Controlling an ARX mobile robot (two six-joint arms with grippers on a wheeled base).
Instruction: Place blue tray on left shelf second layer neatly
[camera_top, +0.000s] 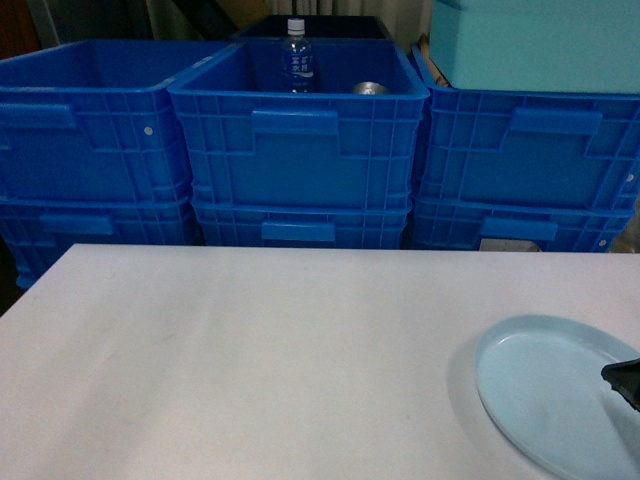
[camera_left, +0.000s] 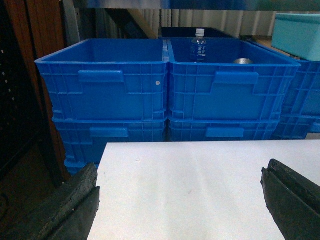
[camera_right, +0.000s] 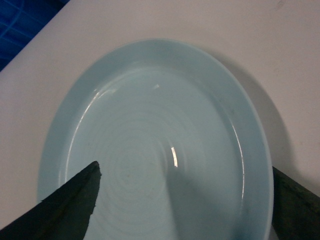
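Both claws gape wide: right claw (camera_right: 182, 200) hovers over the blue tray (camera_right: 155, 135) on the white table (camera_top: 250, 350), grasping nothing; left claw (camera_left: 180, 200) holds nothing.

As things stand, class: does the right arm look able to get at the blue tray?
Probably yes. The right gripper hangs directly over the blue tray with its jaws spread wide to either side, and nothing lies on the tray or between them. The tray rests flat on the white table.
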